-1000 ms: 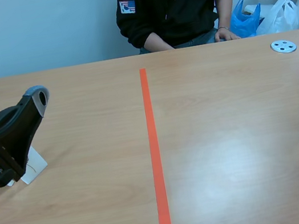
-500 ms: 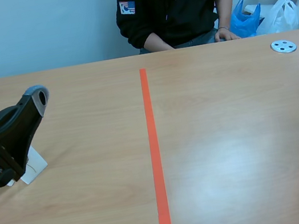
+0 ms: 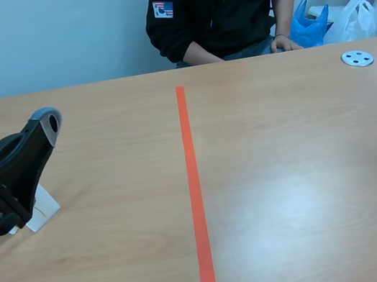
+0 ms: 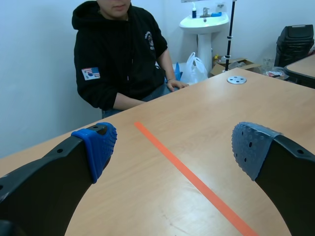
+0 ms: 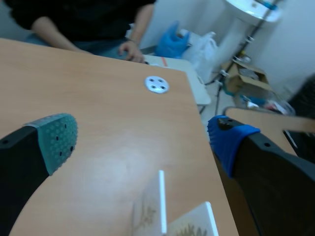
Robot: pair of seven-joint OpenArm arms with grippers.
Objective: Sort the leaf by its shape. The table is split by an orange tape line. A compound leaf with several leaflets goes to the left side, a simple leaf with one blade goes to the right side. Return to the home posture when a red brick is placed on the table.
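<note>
In the scene view the pale wooden desk (image 3: 292, 188) is split by the tape line (image 3: 195, 198). No leaf and no brick are seen on it. The left fingers (image 3: 45, 124) are held released, with a white stand (image 3: 42, 207) just under them. The right arm is not seen. A person (image 3: 223, 3) is seated far ahead.

In the left wrist view nothing is held between the spread left fingers (image 4: 98, 147). A sink (image 4: 204, 22) and a bin (image 4: 295, 44) are seen in the room beyond.

In the right wrist view the right fingers (image 5: 58, 137) are also released. Two white cards (image 5: 147, 211) with faint leaf-like prints lie just under and between them, but their shapes cannot be told. A disc (image 5: 156, 84) lies ahead.

A waiting step is judged to be in hand. Before any reach, a leaf must be presented and its shape read.
</note>
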